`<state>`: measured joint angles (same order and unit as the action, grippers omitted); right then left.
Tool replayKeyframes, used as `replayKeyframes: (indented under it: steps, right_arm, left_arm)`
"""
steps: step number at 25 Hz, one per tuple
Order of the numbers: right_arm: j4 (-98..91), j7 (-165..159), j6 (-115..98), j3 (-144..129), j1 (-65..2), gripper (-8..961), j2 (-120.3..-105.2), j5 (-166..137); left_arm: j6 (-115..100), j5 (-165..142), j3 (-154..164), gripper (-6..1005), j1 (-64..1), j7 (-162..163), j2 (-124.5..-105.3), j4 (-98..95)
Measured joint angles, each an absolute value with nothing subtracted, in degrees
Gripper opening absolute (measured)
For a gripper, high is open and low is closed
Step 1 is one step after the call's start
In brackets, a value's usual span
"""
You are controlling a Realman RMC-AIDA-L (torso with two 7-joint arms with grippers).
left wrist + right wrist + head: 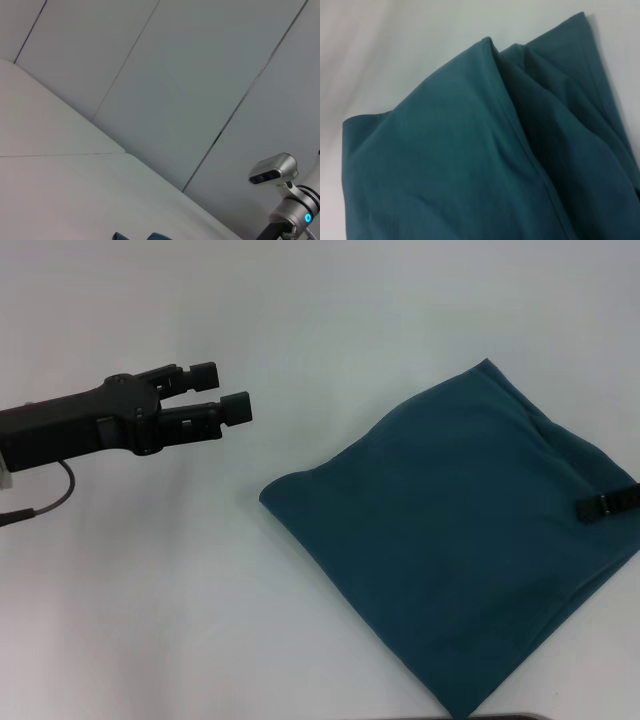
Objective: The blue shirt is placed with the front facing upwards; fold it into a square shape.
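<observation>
At upper left we see the left gripper point(228, 393), jaws apart, above bare white desk point(150, 590). The blue shirt point(460, 540) lies folded at right; the right gripper point(607, 503) shows at its right edge, jaws unreadable.

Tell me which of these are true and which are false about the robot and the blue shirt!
1. The blue shirt is already folded into a squarish shape. True.
2. The left gripper is holding the shirt. False: it hangs open above the bare white table, apart from the shirt.
3. The "FREE!" letters show on top. False: only plain teal cloth shows.
4. The right gripper is at the shirt's right edge. True: only its dark tip shows there.
5. The shirt lies on a white surface. True.
</observation>
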<state>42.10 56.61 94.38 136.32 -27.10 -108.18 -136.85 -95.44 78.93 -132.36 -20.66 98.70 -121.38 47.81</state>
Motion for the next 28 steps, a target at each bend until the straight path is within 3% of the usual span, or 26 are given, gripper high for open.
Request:
replayKeyframes:
  steps: [14,25,28]
  right_arm:
    - [41.85,56.59,96.01,135.91,-28.51,519,-108.92,-136.86]
    - [41.83,57.12,96.56,135.81,-28.99,437,-109.19,-136.65]
    - [41.83,57.15,96.96,136.09,-29.07,289,-109.31,-136.53]
  left_arm:
    - [-95.45,78.93,-132.36,936,-20.83,98.70,-121.29,47.81]
    - [-95.45,78.94,-132.46,937,-20.68,98.70,-121.28,47.90]
    - [-95.45,78.96,-132.46,936,-20.72,98.70,-121.28,47.90]
